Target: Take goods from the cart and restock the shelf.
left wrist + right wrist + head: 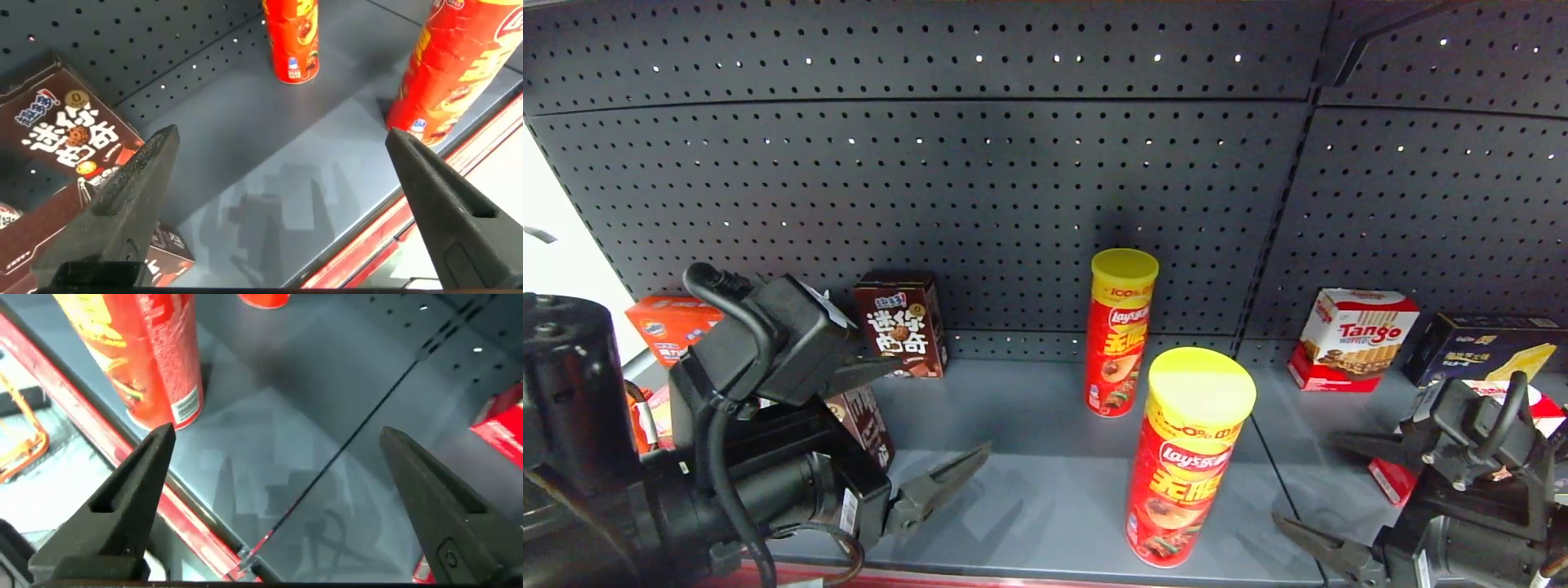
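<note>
Left gripper (943,404), jaws spread and empty, beside brown box (900,322) on shelf (1045,482); centre, rear chip can (1121,335) and front chip can (1188,457) upright, apart; right gripper (1307,480), jaws spread, empty, at shelf front

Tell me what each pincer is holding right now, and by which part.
Nothing is held. The left pincer and the right pincer both stand open and empty above the shelf.
</note>
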Robot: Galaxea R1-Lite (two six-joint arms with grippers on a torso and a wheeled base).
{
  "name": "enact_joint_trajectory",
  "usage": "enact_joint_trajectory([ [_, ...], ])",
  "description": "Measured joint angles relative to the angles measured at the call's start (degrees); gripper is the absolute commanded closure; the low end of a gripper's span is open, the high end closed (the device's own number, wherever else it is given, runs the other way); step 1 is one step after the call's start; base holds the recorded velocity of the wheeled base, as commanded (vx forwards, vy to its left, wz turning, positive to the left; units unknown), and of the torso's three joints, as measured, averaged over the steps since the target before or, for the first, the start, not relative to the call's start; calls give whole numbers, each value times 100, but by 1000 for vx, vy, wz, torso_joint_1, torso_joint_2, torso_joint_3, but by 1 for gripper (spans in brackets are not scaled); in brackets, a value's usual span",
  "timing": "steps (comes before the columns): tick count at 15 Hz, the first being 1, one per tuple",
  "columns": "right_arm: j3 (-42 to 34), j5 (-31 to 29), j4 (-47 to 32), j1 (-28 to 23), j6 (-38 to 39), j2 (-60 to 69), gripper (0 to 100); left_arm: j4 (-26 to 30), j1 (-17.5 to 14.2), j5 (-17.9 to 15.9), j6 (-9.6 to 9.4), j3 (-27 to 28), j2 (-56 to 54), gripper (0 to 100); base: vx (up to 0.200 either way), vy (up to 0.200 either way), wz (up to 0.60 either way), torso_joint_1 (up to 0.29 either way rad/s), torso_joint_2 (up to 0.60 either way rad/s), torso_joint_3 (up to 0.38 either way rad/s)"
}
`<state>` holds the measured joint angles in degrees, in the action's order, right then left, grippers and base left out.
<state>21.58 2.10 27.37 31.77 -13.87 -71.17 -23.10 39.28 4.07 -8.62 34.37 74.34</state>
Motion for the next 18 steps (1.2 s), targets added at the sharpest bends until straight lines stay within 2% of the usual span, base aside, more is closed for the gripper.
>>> enact_joint_trajectory([
  [6, 606, -79, 40, 155, 5, -549, 0, 0, -6, 2, 0, 4, 46, 0, 0, 0, 0, 0, 0, 0],
  [18, 700, -79, 60, 157, -6, -1072, 0, -51, -61, 0, 2, 260, 212, 0, 0, 0, 0, 0, 0, 0],
])
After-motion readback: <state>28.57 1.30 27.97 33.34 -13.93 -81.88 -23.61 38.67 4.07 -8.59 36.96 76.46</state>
